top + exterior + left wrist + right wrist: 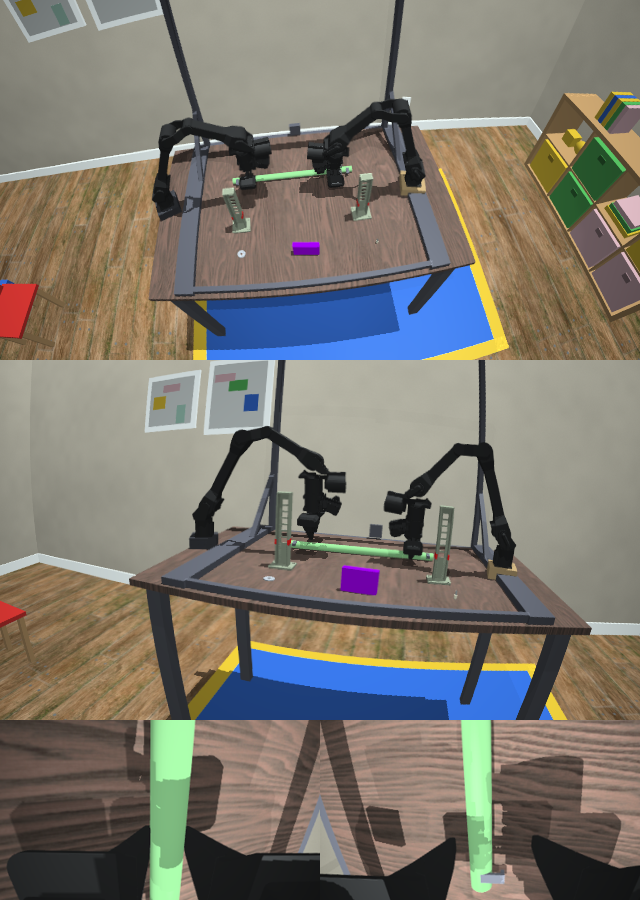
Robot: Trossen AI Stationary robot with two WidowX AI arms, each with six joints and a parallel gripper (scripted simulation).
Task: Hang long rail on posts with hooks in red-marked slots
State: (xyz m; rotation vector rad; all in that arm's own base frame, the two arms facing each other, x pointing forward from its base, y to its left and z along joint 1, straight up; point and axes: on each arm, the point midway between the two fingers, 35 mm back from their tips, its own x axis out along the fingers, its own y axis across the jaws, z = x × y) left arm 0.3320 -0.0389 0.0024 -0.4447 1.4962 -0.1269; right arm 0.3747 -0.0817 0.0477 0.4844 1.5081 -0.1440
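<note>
So the long light-green round rail [290, 175] [360, 550] [170, 800] [478, 780] hasn't been hung. Taking the purple rectangular block [306, 248] [360, 580] as the landmark, the rail is seen beyond it, towards the wall, low down; whether the tabletop is touched can't be told. The rail is gripped by the left gripper [335, 182] [411, 558] [167, 828], fingers closed on both sides. The right gripper [247, 183] [310, 536] [494, 842] is open, fingers apart around the rail's line, nothing held, near the small grey metal hook [237, 182] [294, 543] [493, 877]. Two upright grey-green slotted posts with red marks are spread either side of the block: one on the right arm's side [234, 207] [284, 557], one on the left arm's [365, 195] [440, 570]. A pale flat ring [238, 254] [265, 578] lies on the block's right-arm side.
</note>
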